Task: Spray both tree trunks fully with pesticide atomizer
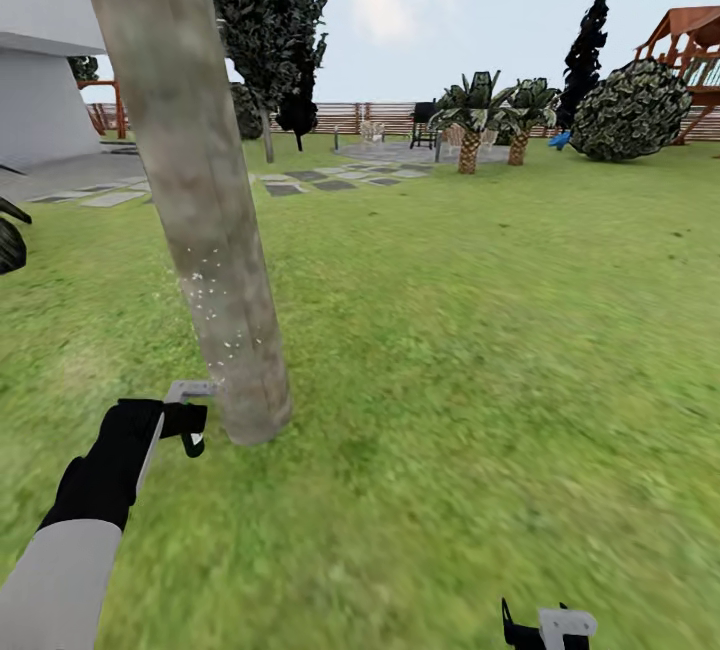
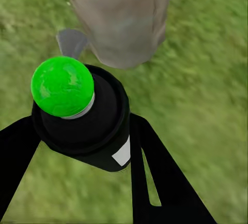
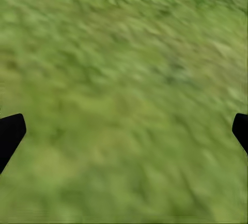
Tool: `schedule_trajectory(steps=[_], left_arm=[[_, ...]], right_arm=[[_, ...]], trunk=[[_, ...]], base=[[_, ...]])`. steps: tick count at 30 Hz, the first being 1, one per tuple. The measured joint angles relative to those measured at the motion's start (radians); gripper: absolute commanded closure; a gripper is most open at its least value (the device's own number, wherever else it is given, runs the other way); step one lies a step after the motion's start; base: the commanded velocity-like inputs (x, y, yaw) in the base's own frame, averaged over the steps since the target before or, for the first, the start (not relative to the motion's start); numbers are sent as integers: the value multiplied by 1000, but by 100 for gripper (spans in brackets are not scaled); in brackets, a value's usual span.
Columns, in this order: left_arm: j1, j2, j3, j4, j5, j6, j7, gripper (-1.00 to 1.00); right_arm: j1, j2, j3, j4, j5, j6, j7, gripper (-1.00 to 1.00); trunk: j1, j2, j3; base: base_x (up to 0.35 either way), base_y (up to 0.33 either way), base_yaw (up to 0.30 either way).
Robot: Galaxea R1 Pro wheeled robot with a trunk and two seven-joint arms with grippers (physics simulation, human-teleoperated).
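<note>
The trunk (image 1: 190, 180) runs out of the head view's top edge, so its crown is unseen; in the left wrist view its upper part (image 2: 121, 17) is cut off as well. The atomizer (image 2: 85, 118) hides most of its own body behind its cap, and its label is too small to read. The right gripper (image 1: 548, 627) is cropped by the bottom edge. Both its fingertips (image 3: 10, 133) barely enter the frame. The grass (image 3: 124, 79) is blurred.

Left end effector (image 2: 77, 146) clamped, right end effector (image 3: 124, 131) agape
</note>
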Motion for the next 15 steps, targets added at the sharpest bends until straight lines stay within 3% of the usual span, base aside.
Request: schedule_trajectory(steps=[1, 3, 10, 15], left_arm=[[0, 9, 31, 0, -7, -2, 0, 100], [0, 18, 49, 0, 1, -1, -1, 100], [1, 12, 39, -1, 1, 0, -2, 100], [20, 13, 44, 0, -1, -2, -2, 100]], right_arm=[[0, 0, 0, 0, 0, 0, 0, -100], [0, 0, 0, 0, 0, 0, 0, -100], [0, -1, 0, 2, 0, 0, 0, -100], [0, -1, 0, 2, 0, 0, 0, -100]], trunk=[[0, 0, 0], [0, 0, 0], [0, 0, 0], [0, 0, 0]], base=[[300, -109, 182], [308, -90, 70], [83, -15, 6], [1, -202, 0]])
